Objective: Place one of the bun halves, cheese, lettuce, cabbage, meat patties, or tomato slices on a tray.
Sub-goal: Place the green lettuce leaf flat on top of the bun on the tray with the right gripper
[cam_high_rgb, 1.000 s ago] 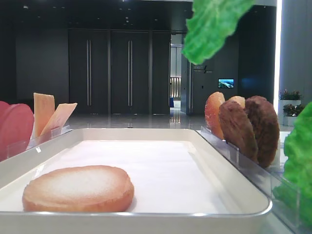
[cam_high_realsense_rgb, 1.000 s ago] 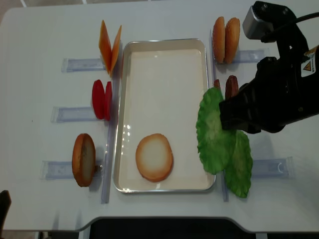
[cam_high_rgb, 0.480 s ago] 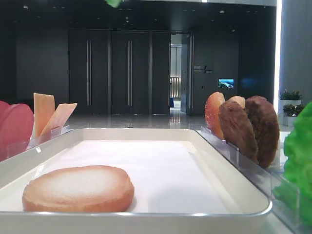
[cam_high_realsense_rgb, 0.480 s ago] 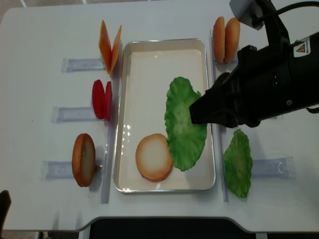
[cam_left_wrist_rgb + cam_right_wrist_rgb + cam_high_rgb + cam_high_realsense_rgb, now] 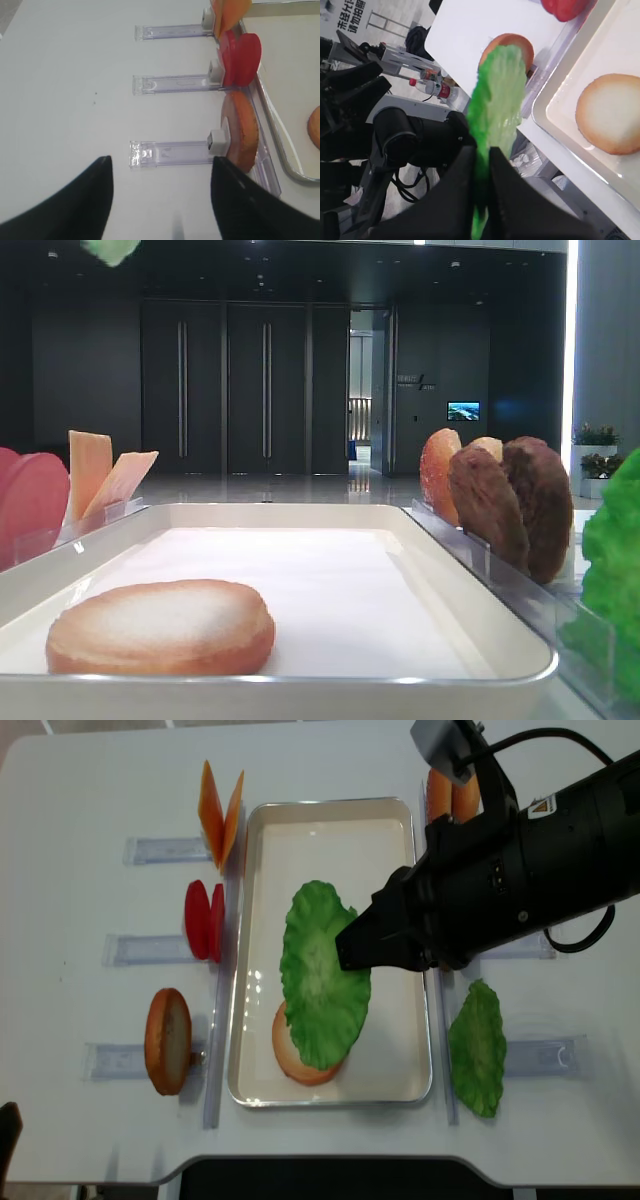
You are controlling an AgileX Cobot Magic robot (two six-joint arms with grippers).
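My right gripper [image 5: 350,952] is shut on the edge of a bright green ruffled lettuce [image 5: 320,975] leaf. It hangs over the white tray [image 5: 330,820], covering part of the bun half [image 5: 290,1058] lying inside. In the right wrist view the lettuce [image 5: 497,95] rises from between the closed fingers of the right gripper [image 5: 482,165]. The low front view shows only its tip [image 5: 110,248] at the top, above the bun half [image 5: 160,627]. My left gripper [image 5: 161,162] is open over bare table beside a clear rack [image 5: 170,152].
Clear racks flank the tray: cheese [image 5: 220,812], tomato slices [image 5: 205,920] and a bun [image 5: 168,1040] on the left, another lettuce leaf [image 5: 477,1048] and buns [image 5: 440,790] on the right. Meat patties [image 5: 510,505] stand in the right rack, hidden by the arm from above.
My right gripper has carried the lettuce leftward from the right racks across the tray's rim; the leaf now hangs over the bun half. The left gripper shows no movement.
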